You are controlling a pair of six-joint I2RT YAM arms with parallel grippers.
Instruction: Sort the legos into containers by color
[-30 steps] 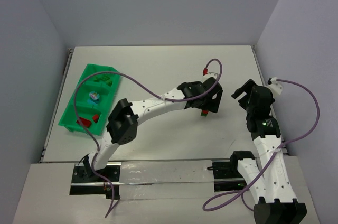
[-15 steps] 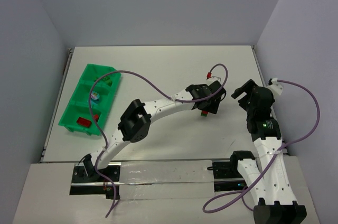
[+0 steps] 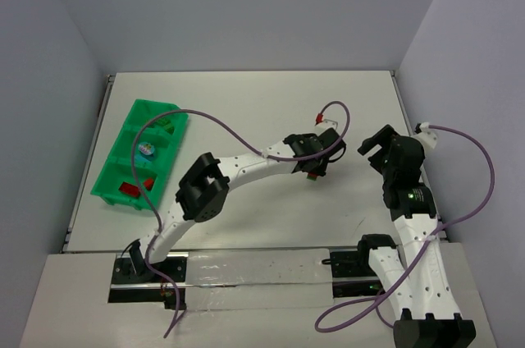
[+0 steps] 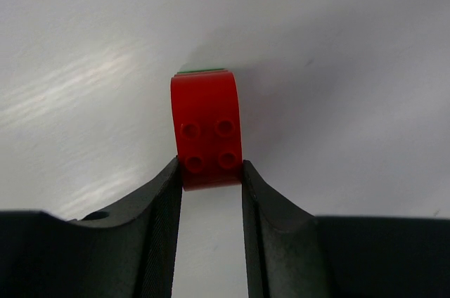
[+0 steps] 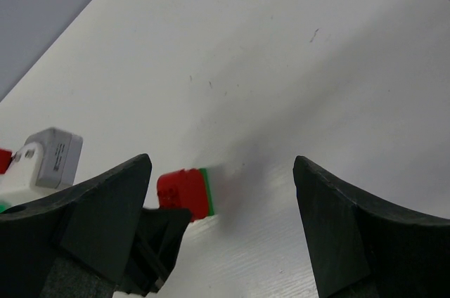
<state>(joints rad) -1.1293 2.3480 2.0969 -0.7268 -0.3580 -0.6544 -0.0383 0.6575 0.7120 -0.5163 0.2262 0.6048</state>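
Viewed from above, my left gripper [image 3: 313, 166] reaches to the right of the middle of the white tabletop [image 3: 246, 110], well inside all four table edges. Its two fingers are closed to the width of a red studded plastic brick [image 3: 312, 176] and press on its opposite sides. In the left wrist view the gripper [image 4: 211, 171] holds only the near end of this brick [image 4: 207, 126]. Four studs face the camera, and a thin green edge [image 4: 200, 70] shows at the far end. The right wrist view shows the same green layer [image 5: 207, 199] flush against one face of the red brick [image 5: 184, 191]. I cannot tell whether the brick rests on the table or hangs just above it. The right gripper [image 3: 376, 147] stands near, on the brick's right, with a strip of bare tabletop between them. Its fingers [image 5: 105, 206] are spread wide and hold nothing. The long bright green plastic tray [image 3: 115, 151] lies slanted along the left table edge, well apart from the held brick. It holds two red pieces [image 3: 130, 190] in its nearest compartment, a pale round-looking piece [image 3: 146, 149] in a middle one and a green piece [image 3: 164, 125] near the far end. Compared with half a second ago, the left gripper and brick sit slightly further left, the left elbow is drawn slightly towards the tray, and the right arm is unchanged.
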